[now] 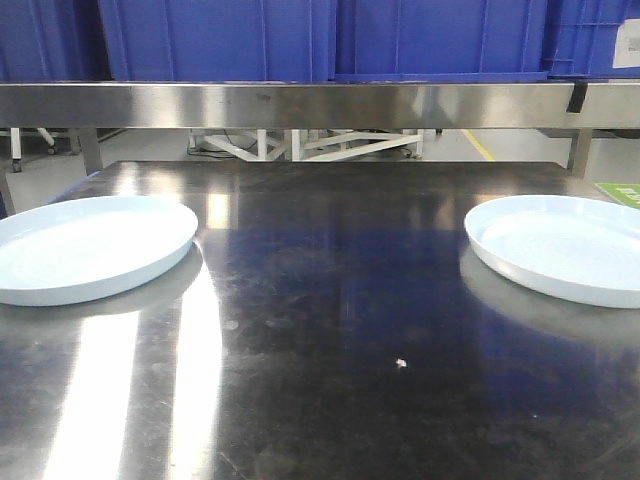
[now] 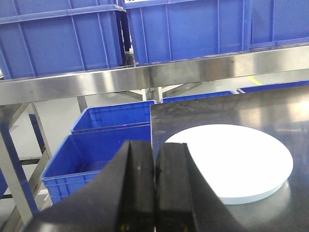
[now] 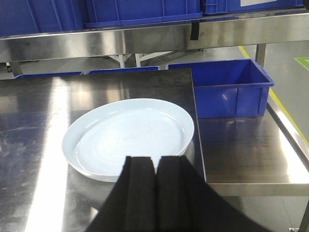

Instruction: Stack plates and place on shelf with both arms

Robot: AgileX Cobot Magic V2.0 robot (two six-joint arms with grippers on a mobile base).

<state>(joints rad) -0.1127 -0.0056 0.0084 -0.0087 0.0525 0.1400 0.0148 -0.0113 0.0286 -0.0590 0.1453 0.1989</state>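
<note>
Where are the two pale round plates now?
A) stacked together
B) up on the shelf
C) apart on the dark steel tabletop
C: the left pale round plate and the right pale round plate lie at opposite sides of the dark steel tabletop.

The right gripper (image 3: 154, 166) hangs near a pale plate (image 3: 129, 135), its jaws pressed together. The plate lies flat on the steel tabletop (image 3: 38, 111).

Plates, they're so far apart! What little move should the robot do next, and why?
Probably open the left gripper and lower it toward the near rim of the left plate. It and the right plate lie apart on the tabletop, unstacked, and this gripper is shut on nothing.
</note>
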